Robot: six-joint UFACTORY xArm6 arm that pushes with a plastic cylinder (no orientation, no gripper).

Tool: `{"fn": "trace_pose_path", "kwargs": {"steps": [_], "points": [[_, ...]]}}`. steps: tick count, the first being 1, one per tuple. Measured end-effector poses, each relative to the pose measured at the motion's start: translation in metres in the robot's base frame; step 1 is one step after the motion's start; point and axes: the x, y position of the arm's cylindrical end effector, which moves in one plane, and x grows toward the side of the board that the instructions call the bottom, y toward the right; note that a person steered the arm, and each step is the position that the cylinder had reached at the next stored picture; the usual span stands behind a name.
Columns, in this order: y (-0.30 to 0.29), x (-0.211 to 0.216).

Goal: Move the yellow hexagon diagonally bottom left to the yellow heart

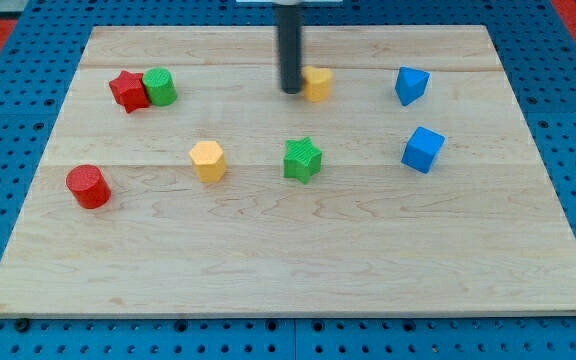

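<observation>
The yellow hexagon (208,160) lies left of the board's middle. The yellow heart (318,83) lies near the view's top, at the centre, partly hidden by my rod. My tip (291,90) rests right at the heart's left side, touching or nearly touching it. The hexagon is well down and to the left of the tip, about a hand's width away.
A green star (303,159) lies right of the hexagon. A red star (128,91) and a green cylinder (160,87) sit together at top left. A red cylinder (88,187) lies at the left. Two blue blocks (411,85) (423,149) lie at the right. The wooden board (288,260) sits on blue pegboard.
</observation>
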Motion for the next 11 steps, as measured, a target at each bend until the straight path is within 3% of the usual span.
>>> {"fn": "trace_pose_path", "kwargs": {"steps": [1,2,4,5,6,8,11], "points": [[0.030,0.000],[-0.006,0.012],[-0.154,0.029],[-0.203,0.071],[-0.213,0.113],[-0.147,0.147],[-0.062,0.104]]}}
